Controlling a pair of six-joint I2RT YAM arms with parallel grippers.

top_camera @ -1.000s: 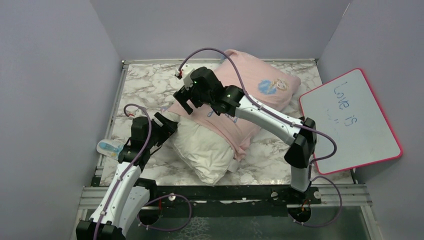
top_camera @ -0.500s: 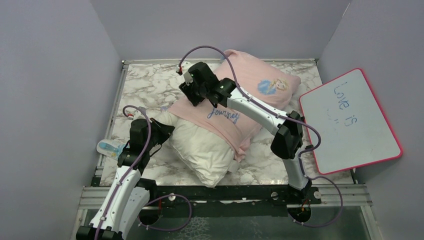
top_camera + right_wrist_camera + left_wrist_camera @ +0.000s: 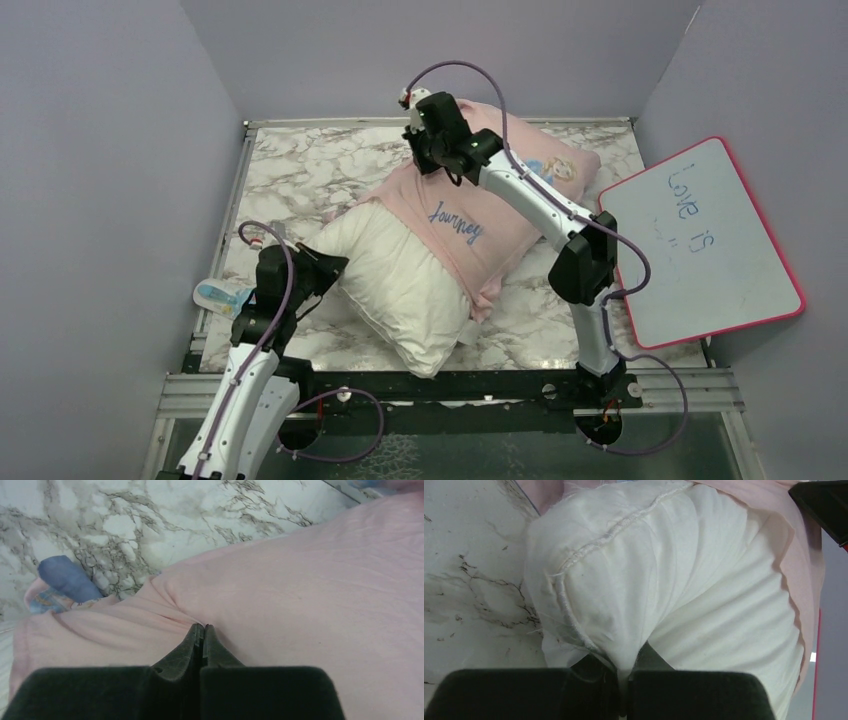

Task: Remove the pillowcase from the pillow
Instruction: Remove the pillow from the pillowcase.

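Tabletop finish: white marble pattern with grey veining, matte. Plain pale lavender walls enclose the left, rear and right sides. A black and metal rail runs along the near edge and carries both arm bases.

Pillow: lies diagonally on the table, from the near centre toward the far right. The near-left half is bare white fabric with a stitched seam visible in the left wrist view. The far half is inside the pillowcase.

Pillowcase: pink side up, with "Journey" in blue cursive across the middle and a small blue print near the far right corner. Its open hem crosses the pillow at about mid-length. A blue patch of the fabric shows at the edge in the right wrist view.

Left gripper: low at the pillow's near-left corner. Jaws are closed on the pillow, with white corner fabric drawn between the fingers.

Right gripper: arm extended to the pillow's far-left long side, tips down on the pink fabric. Jaws are fully closed. Creases in the fabric converge at the tips, so a thin fold appears to be pinched, though the fold itself is hidden between the fingers.

Whiteboard: pink frame, handwritten "Love is", at the right side of the table near the right wall.

Small blue and clear item: at the left table edge, beside the left arm; too small to identify
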